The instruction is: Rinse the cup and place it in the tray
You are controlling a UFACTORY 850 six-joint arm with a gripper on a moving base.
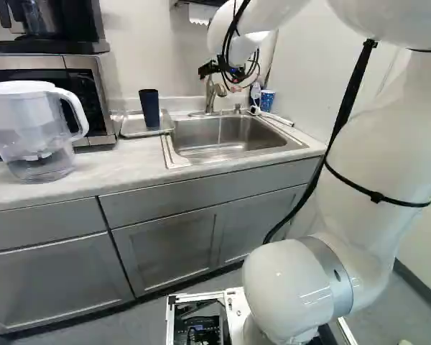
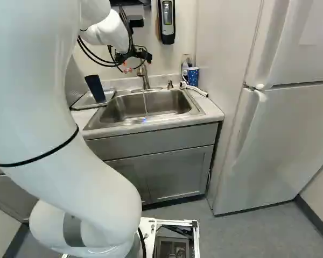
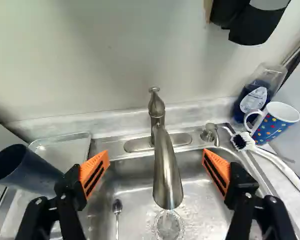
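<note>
- So the cup (image 3: 27, 170) is the tall dark one, standing open end up in the tray (image 3: 65, 150), on the counter to the robot's left of the sink (image 1: 230, 136).
- The gripper (image 3: 156, 154) is spread wide with nothing pinched. The faucet (image 3: 166, 170) shows between its orange pads (image 3: 94, 172), but I can't tell how near they are to it.
- The big thing here is direction: the cup is off to the gripper's left, outside the finger on the tray side. Both base views show a gap between them.
- Its long axis is about upright and the fingers close sideways, so a grab round the side looks doable, imo. Only one arm, so no question who reaches.
- Where's the job at? Hard to say. If the cup's been rinsed, it's basically done bar the tap. If not, the gripper has to back off the faucet, go left and bring the cup under the spout.
- Main risk is swinging left too early: a finger could snag the faucet or knock the cup over.
- The spotted mug (image 3: 276, 121) is on the opposite side, by the brush (image 3: 245, 142), so probably not the target.
- The water's running. There's a spoon (image 3: 117, 206) in the sink too.
</note>
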